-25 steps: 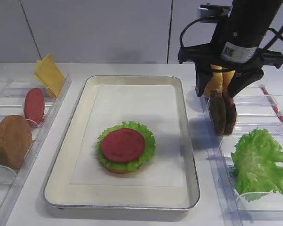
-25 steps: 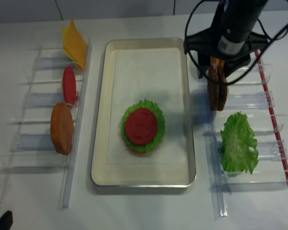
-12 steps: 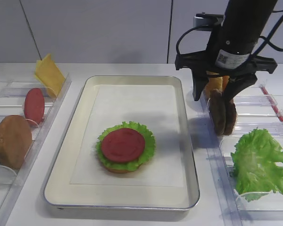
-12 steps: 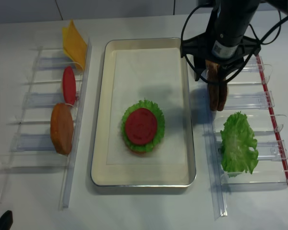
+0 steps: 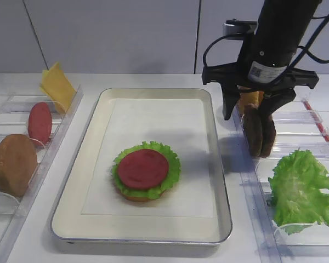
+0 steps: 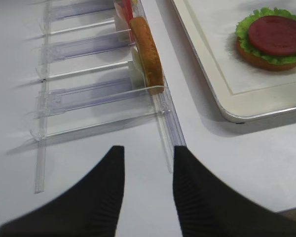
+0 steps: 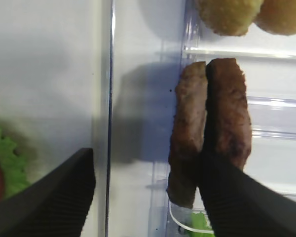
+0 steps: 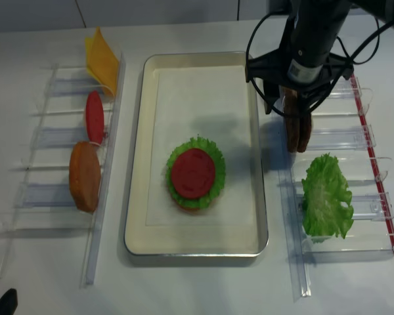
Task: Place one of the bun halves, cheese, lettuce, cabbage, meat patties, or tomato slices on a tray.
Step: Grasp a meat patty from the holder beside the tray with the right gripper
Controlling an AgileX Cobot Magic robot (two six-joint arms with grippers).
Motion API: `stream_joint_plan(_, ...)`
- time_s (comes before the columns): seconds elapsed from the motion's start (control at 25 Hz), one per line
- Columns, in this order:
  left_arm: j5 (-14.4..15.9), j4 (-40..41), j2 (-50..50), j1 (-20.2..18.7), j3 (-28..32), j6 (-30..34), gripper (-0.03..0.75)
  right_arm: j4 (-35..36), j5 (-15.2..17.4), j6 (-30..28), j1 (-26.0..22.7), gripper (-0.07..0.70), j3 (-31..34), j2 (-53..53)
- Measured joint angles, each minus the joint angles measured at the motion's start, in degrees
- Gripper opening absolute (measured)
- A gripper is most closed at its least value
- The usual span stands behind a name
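Lettuce leaf [image 5: 304,189] sits nearest, in its clear rack slot on the right, spare for later. Tray [image 5: 77,181] in the middle holds a bun half w/ lettuce and tomato slice [image 5: 143,169] stacked on it, so prob. meat goes next. Left racks keep bun half [image 5: 13,164], tomato [image 5: 39,123] and cheese [image 5: 57,86] standing on edge, easy to pinch from above. Further back, right gripper [image 5: 252,112] hangs over the two meat patties [image 7: 209,123], also upright and pressed together in their slot; jaws spread wide, one finger outside the rack, other at the pair, nothing held. Left gripper [image 6: 147,170] parked low beside the left rack, slightly apart, empty.
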Motion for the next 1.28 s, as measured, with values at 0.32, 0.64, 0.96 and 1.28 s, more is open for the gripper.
stream_joint_plan(0.32, 0.0, 0.0, 0.0, 0.0, 0.0, 0.0, 0.225, -0.49, 0.21, -0.04, 0.0, 0.441, 0.0, 0.53)
stream_joint_plan(0.64, 0.0, 0.0, 0.0, 0.0, 0.0, 0.0, 0.223, -2.3, 0.61, -0.04, 0.0, 0.329, 0.0, 0.53)
stream_joint_plan(0.96, 0.0, 0.0, 0.0, 0.0, 0.0, 0.0, 0.223, -3.33, 1.08, -0.04, 0.0, 0.321, 0.0, 0.53)
stream_joint_plan(1.28, 0.0, 0.0, 0.0, 0.0, 0.0, 0.0, 0.223, -3.78, 1.41, -0.04, 0.0, 0.227, 0.0, 0.53)
